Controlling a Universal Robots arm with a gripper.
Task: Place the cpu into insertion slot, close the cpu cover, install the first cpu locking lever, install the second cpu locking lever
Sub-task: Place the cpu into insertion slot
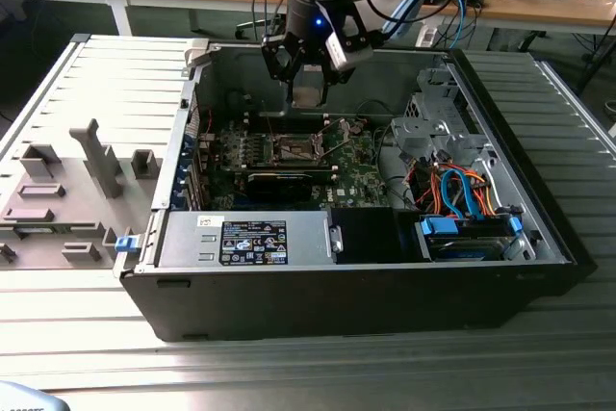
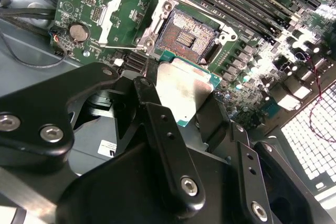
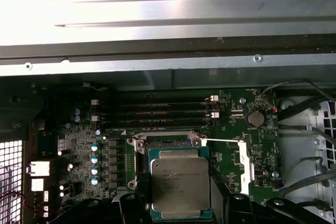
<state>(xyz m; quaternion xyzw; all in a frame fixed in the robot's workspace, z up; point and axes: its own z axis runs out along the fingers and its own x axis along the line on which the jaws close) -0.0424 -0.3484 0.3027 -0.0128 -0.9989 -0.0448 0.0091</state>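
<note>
My gripper (image 1: 308, 93) hangs inside the open computer case, shut on the cpu (image 1: 308, 96), a flat square chip with a silver-grey top. In both wrist views the cpu (image 2: 184, 90) (image 3: 180, 182) sits between the black fingers (image 2: 149, 100) by two opposite edges. It is held in the air above the insertion slot (image 2: 186, 35) (image 1: 294, 149), whose dark pin field is bare. The slot's silver rim (image 3: 163, 141) shows just past the chip. The cpu cover (image 2: 126, 17) (image 3: 245, 161), a silver frame with a window, is swung open beside the slot.
The case's metal walls (image 1: 197, 93) surround the green board. A long black card (image 1: 279, 180) and a labelled silver-grey box (image 1: 252, 241) lie toward the case's front. Drive cage and blue and orange cables (image 1: 462, 190) are on the exterior view's right. Memory slots (image 3: 157, 113) run beside the slot.
</note>
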